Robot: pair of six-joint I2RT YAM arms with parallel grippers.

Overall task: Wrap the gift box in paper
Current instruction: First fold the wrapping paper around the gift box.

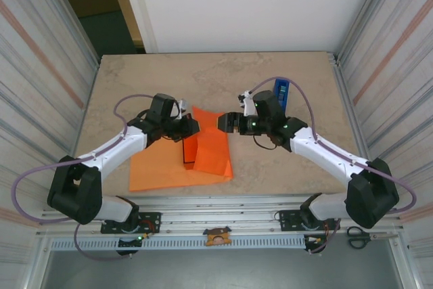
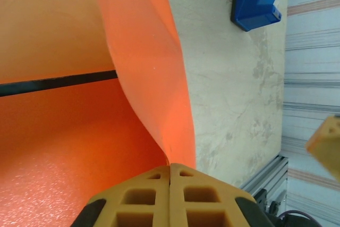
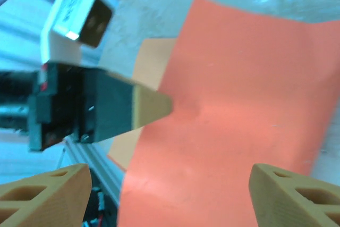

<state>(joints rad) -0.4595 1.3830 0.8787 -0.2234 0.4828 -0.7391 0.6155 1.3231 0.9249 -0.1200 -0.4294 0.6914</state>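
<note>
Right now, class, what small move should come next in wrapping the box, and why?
Probably the left gripper, jaws shut on the raised flap of the thin orange paper sheet, should draw it across the flat orange-red black-edged gift box. The right gripper stands open, not gripping the flap.

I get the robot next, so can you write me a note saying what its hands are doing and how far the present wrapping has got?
Left gripper: shut, pinching a raised flap of the paper.
Right gripper: open, facing that flap, not gripping it.
The gift box sits on the paper, right beside the lifted flap. The blue tape dispenser is farther back on the right.
Done: one flap is lifted next to the box.
Left: fold it over the box, wrap the other sides, and probably tape it.
</note>
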